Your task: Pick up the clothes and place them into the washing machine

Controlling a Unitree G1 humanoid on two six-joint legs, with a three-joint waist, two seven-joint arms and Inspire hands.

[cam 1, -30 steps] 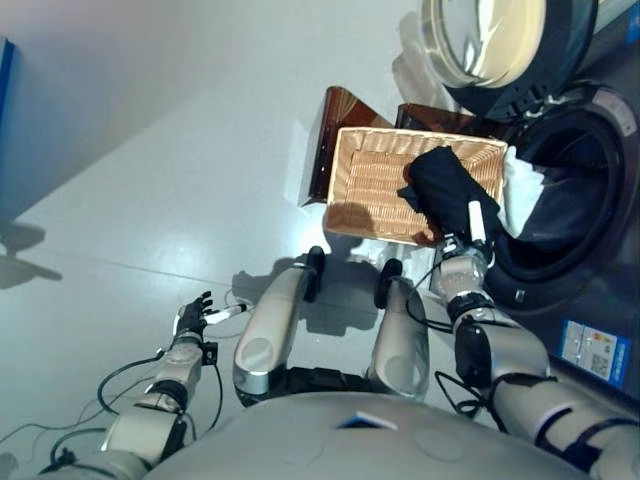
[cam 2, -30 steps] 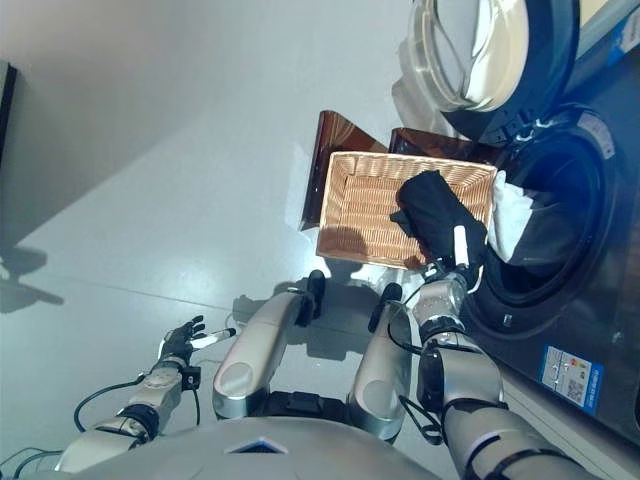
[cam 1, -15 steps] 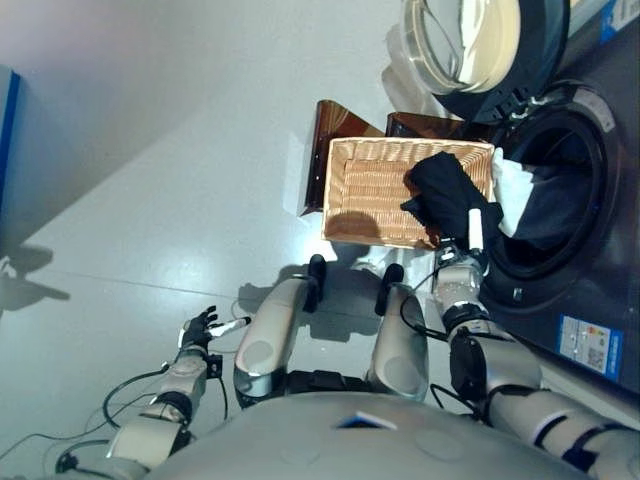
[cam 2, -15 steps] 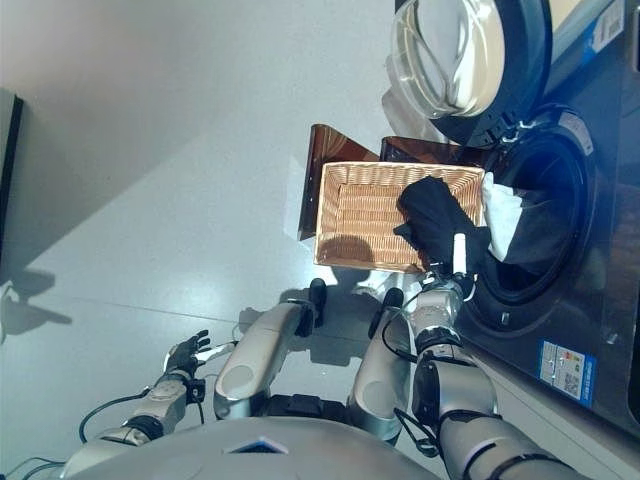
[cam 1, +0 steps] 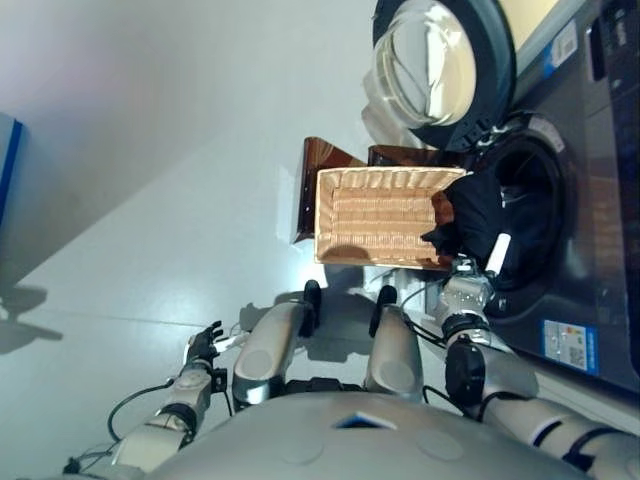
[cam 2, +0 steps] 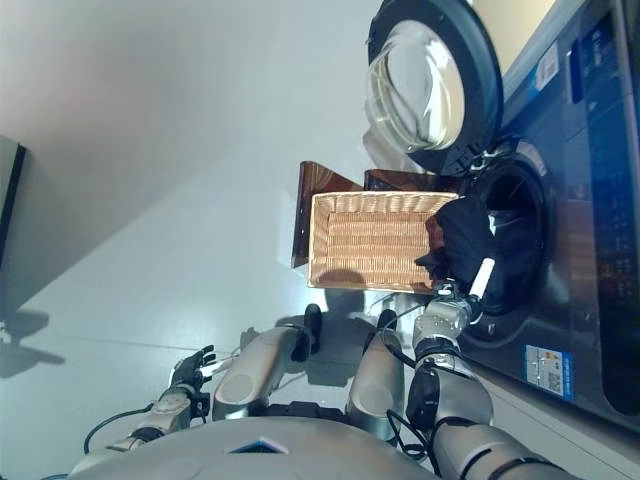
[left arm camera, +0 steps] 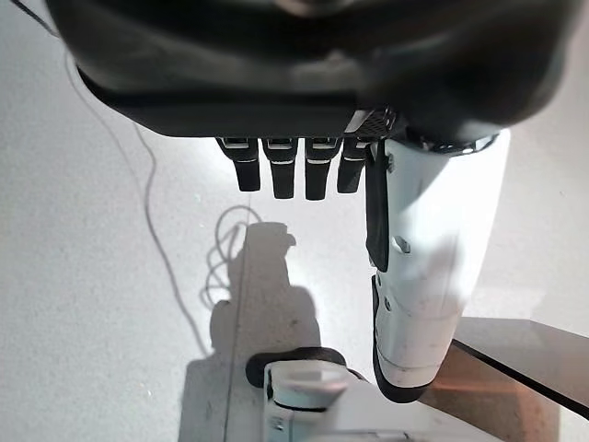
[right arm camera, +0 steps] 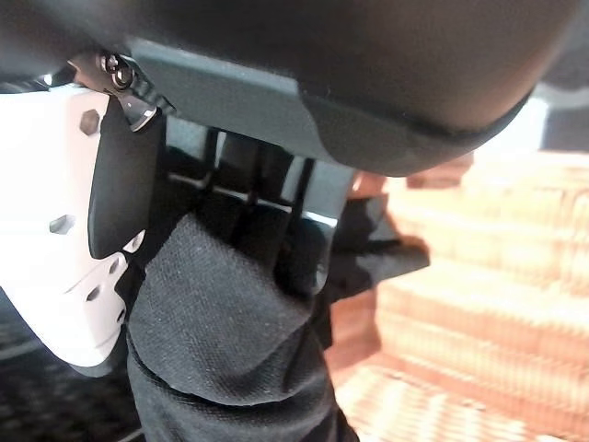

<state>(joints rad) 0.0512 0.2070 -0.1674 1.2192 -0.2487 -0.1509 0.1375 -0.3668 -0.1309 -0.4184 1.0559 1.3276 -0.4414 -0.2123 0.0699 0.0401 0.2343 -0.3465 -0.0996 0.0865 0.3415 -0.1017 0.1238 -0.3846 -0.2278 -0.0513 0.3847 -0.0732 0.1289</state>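
A black garment [cam 1: 478, 212] hangs at the right end of the wicker basket [cam 1: 372, 214], right in front of the washing machine's round drum opening [cam 1: 535, 215]. My right hand [cam 1: 478, 282] is shut on it from below, its white-covered thumb pointing towards the drum. In the right wrist view the fingers [right arm camera: 267, 216] curl round the black cloth [right arm camera: 230, 368], with the basket [right arm camera: 460, 276] beyond. My left hand [cam 1: 205, 343] hangs low at my left side over the floor, fingers [left arm camera: 293, 170] straight and holding nothing.
The washer's glass door [cam 1: 440, 62] stands swung open above the basket. The basket rests on a dark brown stand [cam 1: 318, 168]. The dark front panel of the machine [cam 1: 600, 250] fills the right side. Pale grey floor [cam 1: 150, 180] spreads to the left.
My right hand has carried the black garment from over the basket to the drum's mouth. The whole picture has shifted with the camera. The left hand stays idle.
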